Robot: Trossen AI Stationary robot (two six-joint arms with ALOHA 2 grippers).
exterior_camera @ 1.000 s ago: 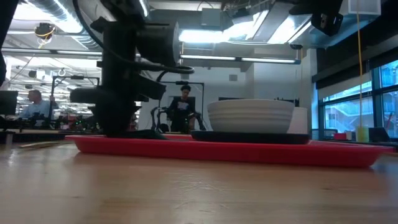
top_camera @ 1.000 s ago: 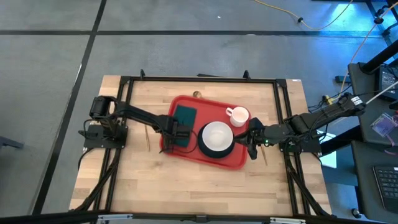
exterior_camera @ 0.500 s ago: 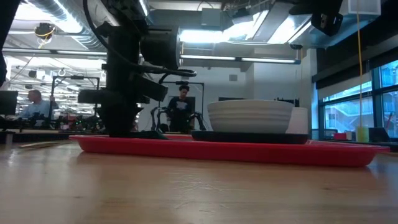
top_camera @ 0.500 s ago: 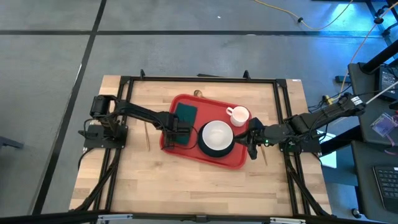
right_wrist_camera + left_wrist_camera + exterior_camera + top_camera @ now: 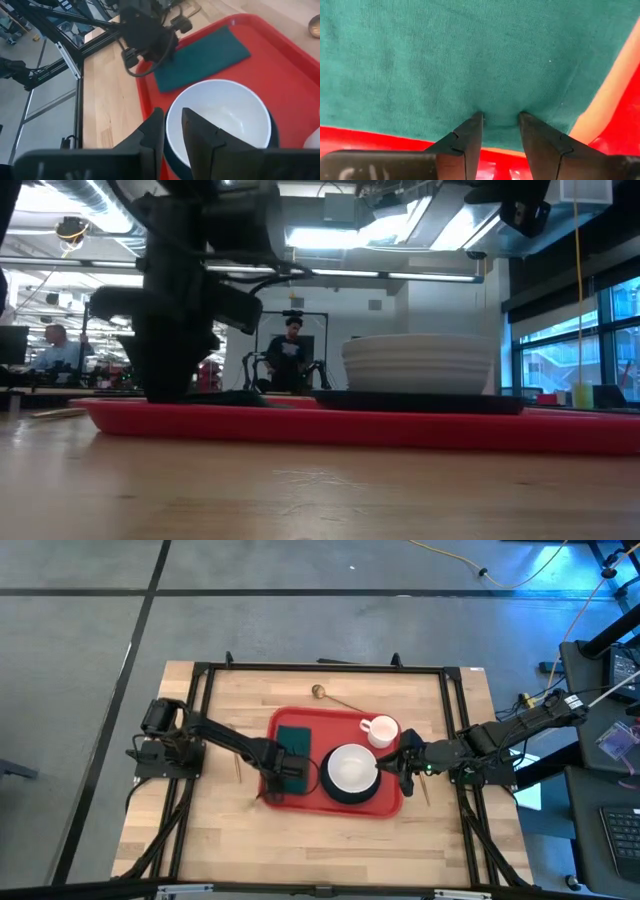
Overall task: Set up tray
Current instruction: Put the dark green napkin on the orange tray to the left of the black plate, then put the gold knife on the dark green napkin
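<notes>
The red tray [image 5: 335, 802] lies mid-table and also fills the low view [image 5: 350, 426]. On it are a dark green cloth [image 5: 293, 740], a white bowl [image 5: 350, 768] on a dark plate [image 5: 352, 792], and a white mug [image 5: 380, 730]. My left gripper [image 5: 286, 773] stands over the cloth's near end, fingers a little apart [image 5: 500, 117]. My right gripper [image 5: 385, 767] hovers at the bowl's right rim [image 5: 167, 116] with a narrow gap between its fingers [image 5: 172, 120]; I cannot tell whether it touches the bowl. My left gripper comes from above, pointing down, and sets both fingertips [image 5: 476, 122] on the green cloth close to its near edge [image 5: 500, 131]. The cloth puckers slightly between the tips and lies flat on the tray.
A gold spoon [image 5: 330, 695] lies on the table beyond the tray's far edge. Thin sticks lie left of the tray [image 5: 237, 762] and beside its right edge [image 5: 424, 790]. Bare wood runs along the near side [image 5: 320, 850]. People sit in the room behind [image 5: 290, 345].
My left gripper moved toward the table's near edge with its tips on the cloth. The tray slid and turned with it: its left end swung nearer, it now lies squarer to the table, and the spoon is clear of its far rim. The bowl came closer to my right gripper.
</notes>
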